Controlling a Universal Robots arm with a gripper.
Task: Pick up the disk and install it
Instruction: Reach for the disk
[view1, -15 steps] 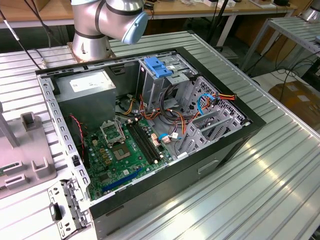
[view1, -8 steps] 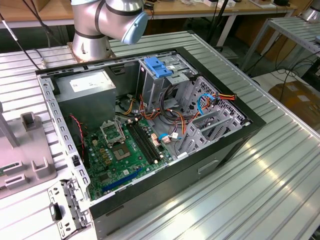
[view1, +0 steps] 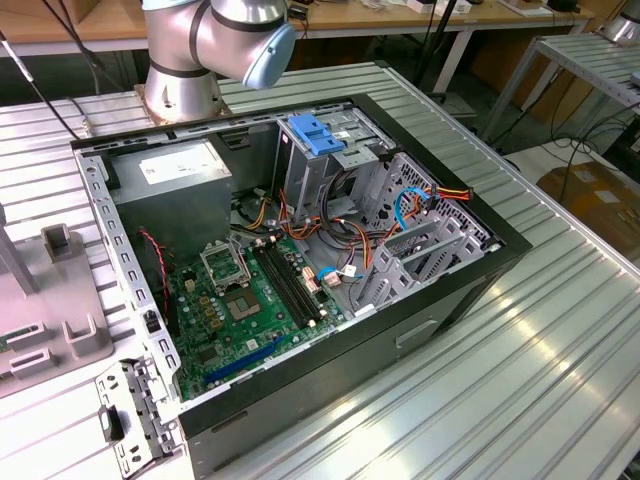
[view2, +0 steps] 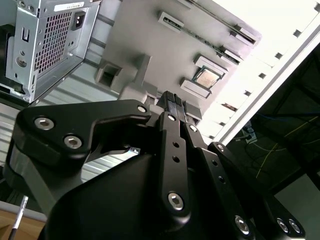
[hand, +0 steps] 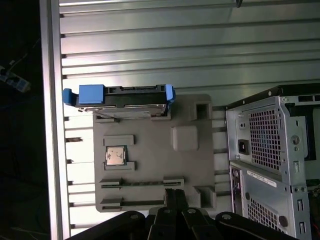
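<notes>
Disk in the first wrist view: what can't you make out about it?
First wrist view: the disk is edge-on in the grey holder, so its broad faces are turned away.
Second wrist view: the gripper covers part of the holder.
Exterior view: the picture's left edge cuts off the holder.

Disk (hand: 120, 102): on the tray (hand: 150, 165), along one edge.
Chip (hand: 115, 155): on the tray too, near the disk.
Case (view1: 300, 250): on the counter (view1: 520, 380), tray just beside it, on the exterior view's left.
Arm base (view1: 180, 90): behind the case.
</notes>
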